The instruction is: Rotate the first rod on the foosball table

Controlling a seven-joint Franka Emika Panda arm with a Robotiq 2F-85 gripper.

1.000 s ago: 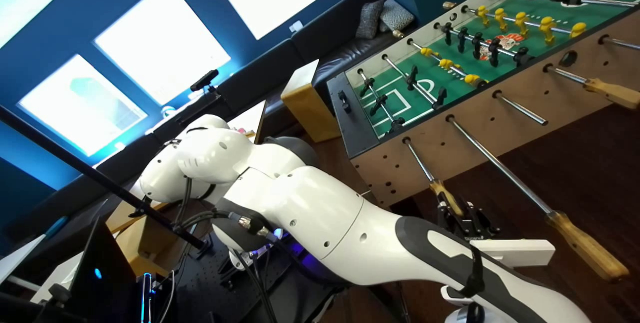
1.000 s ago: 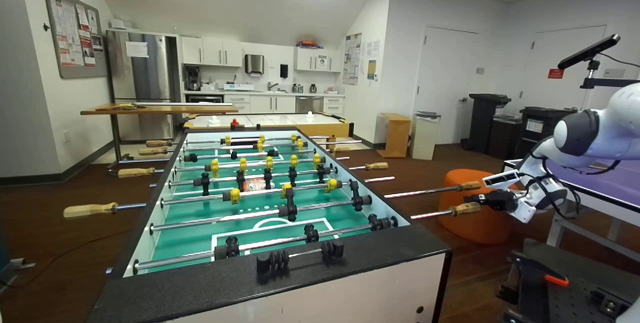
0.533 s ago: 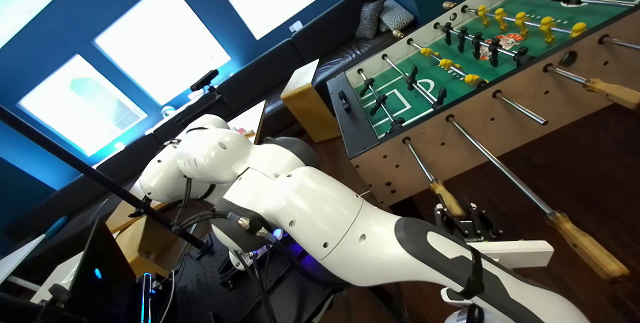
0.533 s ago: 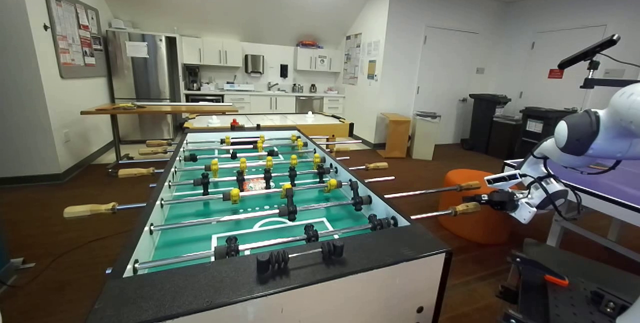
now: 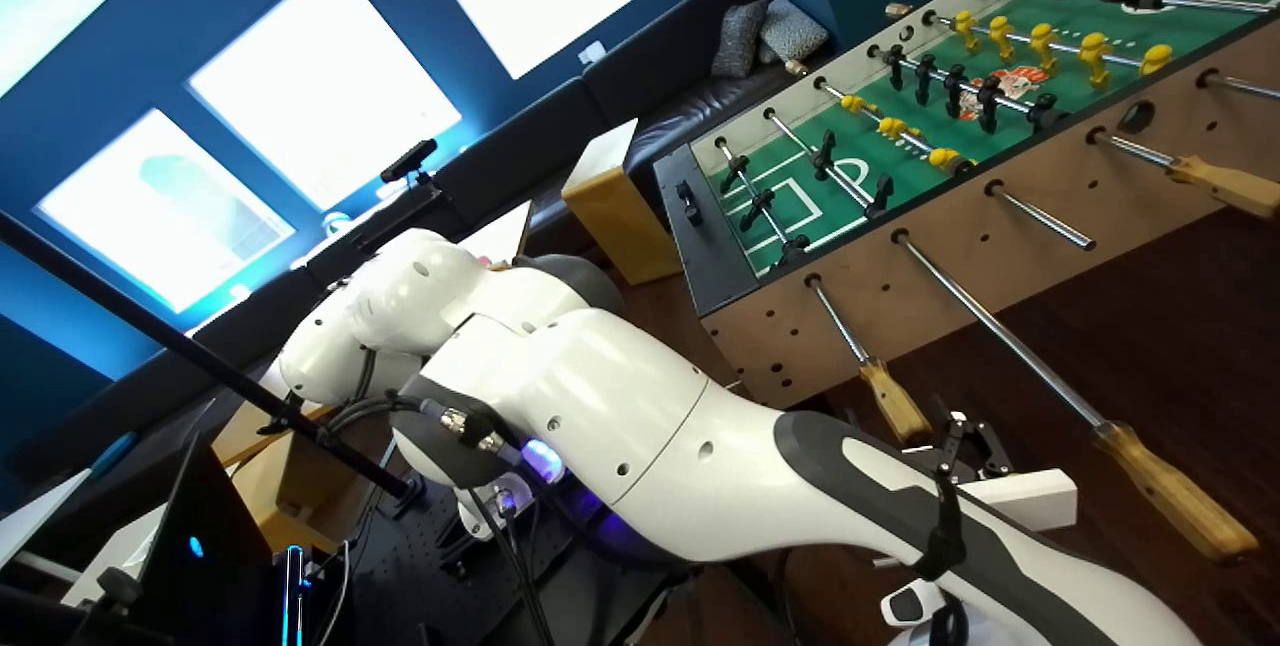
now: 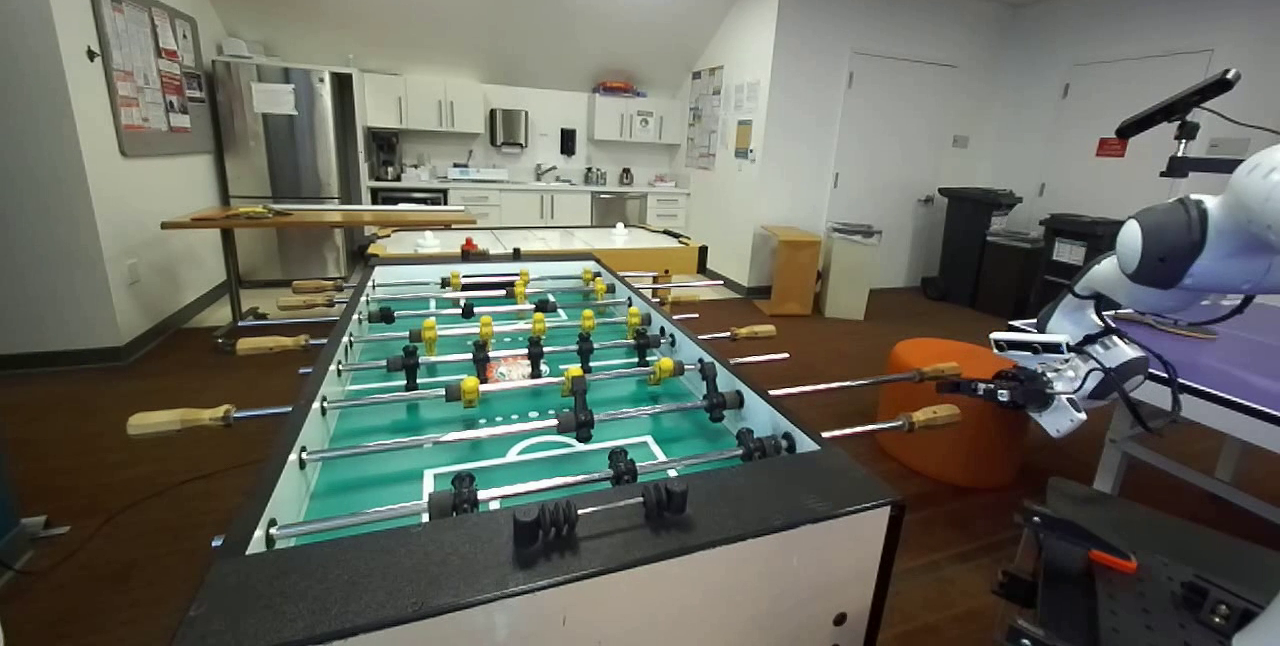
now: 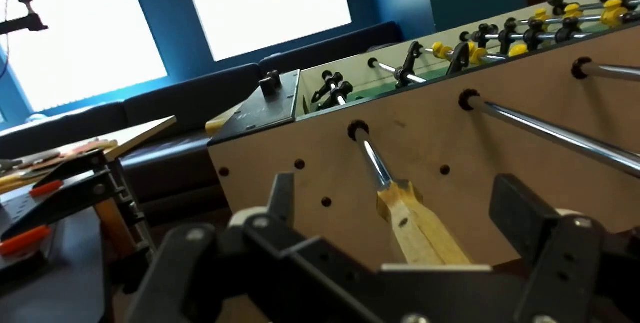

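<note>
The first rod (image 7: 374,158) sticks out of the brown side of the foosball table (image 7: 270,168), carrying a tan wooden handle (image 7: 425,233). In the wrist view this handle shows between the wide-apart fingers of my gripper (image 7: 395,190) and touches neither; its rear end is hidden behind the gripper's body. Seen in an exterior view, the gripper (image 5: 965,446) stands just past the free end of the handle (image 5: 893,401), apart from it. Black figures on the first rod (image 6: 620,469) show over the green playfield.
A longer steel rod (image 5: 1000,326) with a similar tan handle (image 5: 1175,491) reaches out beside the gripper. Further along that side are a bare rod end (image 5: 1045,216) and another handle (image 5: 1225,184). An orange round seat (image 6: 935,456) stands behind the handles.
The jaws have opened and come off the first rod's handle, which was between them before. My gripper has drawn back from the handle and risen slightly. Table figures look unchanged.
</note>
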